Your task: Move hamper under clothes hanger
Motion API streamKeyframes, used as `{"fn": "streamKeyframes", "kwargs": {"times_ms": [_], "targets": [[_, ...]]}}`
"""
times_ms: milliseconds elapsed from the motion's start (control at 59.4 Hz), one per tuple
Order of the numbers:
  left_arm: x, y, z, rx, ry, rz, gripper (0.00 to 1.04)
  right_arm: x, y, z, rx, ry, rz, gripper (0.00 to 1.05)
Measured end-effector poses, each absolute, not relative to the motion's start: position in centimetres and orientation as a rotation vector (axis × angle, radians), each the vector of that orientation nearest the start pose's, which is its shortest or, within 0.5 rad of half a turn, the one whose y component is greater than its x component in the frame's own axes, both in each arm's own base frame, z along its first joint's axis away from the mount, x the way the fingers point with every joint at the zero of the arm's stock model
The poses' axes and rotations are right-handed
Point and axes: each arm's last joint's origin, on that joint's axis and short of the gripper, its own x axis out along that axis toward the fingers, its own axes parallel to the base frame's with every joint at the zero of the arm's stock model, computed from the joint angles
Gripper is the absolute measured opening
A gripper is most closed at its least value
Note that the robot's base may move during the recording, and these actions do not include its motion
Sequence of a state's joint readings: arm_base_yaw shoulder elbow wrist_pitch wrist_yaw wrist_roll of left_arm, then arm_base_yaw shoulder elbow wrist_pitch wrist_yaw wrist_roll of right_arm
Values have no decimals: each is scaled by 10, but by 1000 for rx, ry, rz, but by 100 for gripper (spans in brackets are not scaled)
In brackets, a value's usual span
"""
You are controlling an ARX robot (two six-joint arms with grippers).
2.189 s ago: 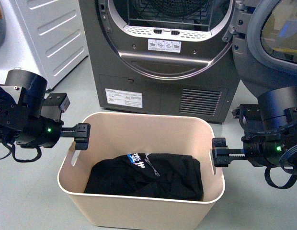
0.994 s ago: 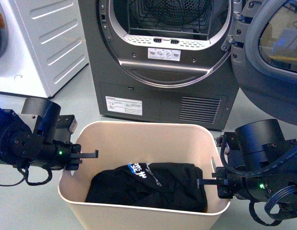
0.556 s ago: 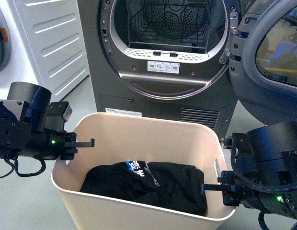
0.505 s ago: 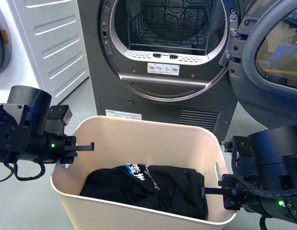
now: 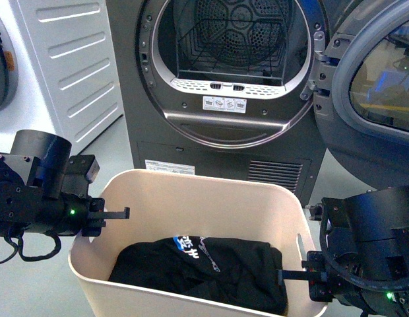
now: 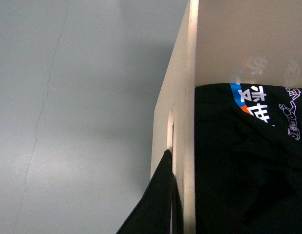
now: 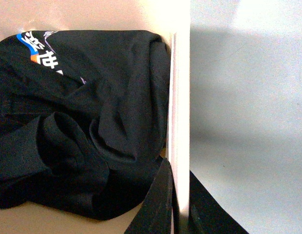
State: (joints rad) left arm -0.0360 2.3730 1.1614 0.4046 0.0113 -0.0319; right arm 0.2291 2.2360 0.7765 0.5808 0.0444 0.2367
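Before the open dryer (image 5: 211,135), the stiff, likely light hamper (image 5: 204,201) holds dark clothes (image 5: 211,267) and is best gripped at its 2 side walls, where the left gripper (image 5: 121,213) and right gripper (image 5: 285,275) each have jaws clamped.

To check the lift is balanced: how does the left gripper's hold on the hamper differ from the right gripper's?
The left gripper holds the left wall of the hamper, the right gripper the right wall. In the front view the left gripper sits further from the robot along its wall than the right gripper. The left fingers end at a handle cut-out; by the right fingers a cut-out shows too. Both clamp the wall between their fingers.
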Motion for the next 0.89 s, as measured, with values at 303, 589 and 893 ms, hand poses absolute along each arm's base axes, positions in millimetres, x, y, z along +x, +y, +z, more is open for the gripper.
{"fn": "streamKeyframes", "kwargs": {"times_ms": [303, 589, 893], "targets": [[417, -7, 8, -25, 811, -6, 4, 323, 81, 1, 106, 887, 102, 3], [418, -18, 11, -16, 803, -43, 4, 325, 72, 1, 105, 879, 56, 3], [419, -17, 11, -12, 799, -32, 4, 324, 73, 2, 107, 879, 65, 3]]}}
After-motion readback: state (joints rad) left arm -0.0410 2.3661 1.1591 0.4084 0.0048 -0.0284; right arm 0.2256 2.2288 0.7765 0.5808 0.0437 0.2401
